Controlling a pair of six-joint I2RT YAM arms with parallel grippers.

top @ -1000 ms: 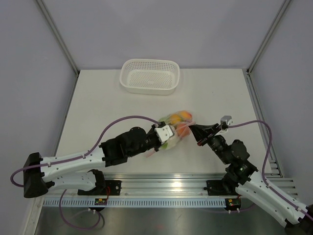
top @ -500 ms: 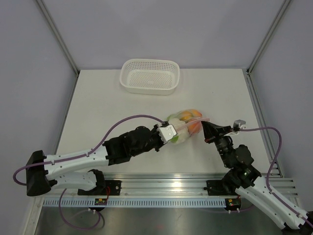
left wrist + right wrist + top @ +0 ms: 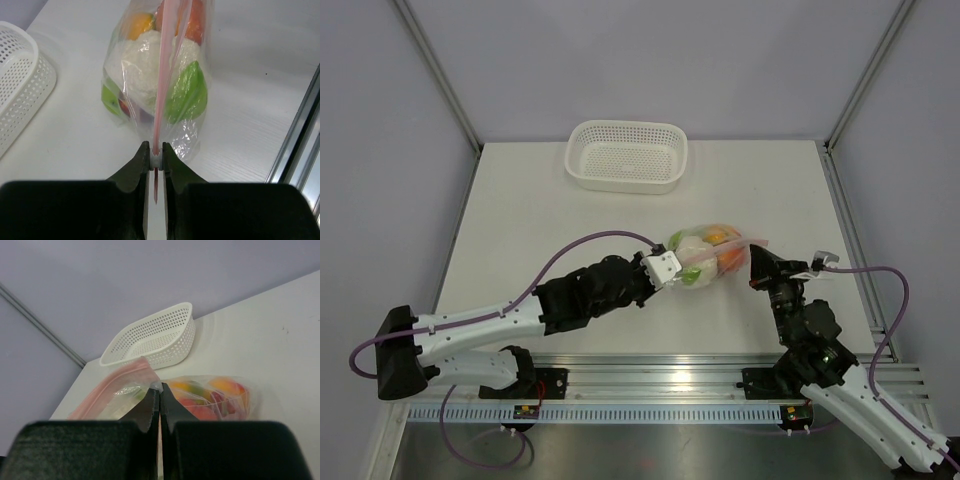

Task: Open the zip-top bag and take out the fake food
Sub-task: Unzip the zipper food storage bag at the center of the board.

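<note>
Bag: I see the zip-top bag (image 3: 708,256) near the middle of the table (image 3: 540,200), stretched between my two grippers. It is clear and crinkly. Its pink zip strip (image 3: 164,75) runs along the top edge.
Touching the table or not: I cannot tell.
Food: the fake food (image 3: 145,65) is all inside the bag. I can see a lumpy white piece, green pieces beside it, an orange one and a red one farther back.
Left gripper (image 3: 156,157): my fingers are squeezed tight on the near end of the pink zip strip. The strip goes right in between them.
Right gripper (image 3: 159,392): my fingers are pressed together and pinch the bag's edge on the other side. The pink strip leads up to the tips.
Basket: a white basket (image 3: 627,155) with little holes sits at the far edge of the table, well apart from the bag.
Rail: a metal rail (image 3: 650,375) runs along the near edge, by the arm bases.
</note>
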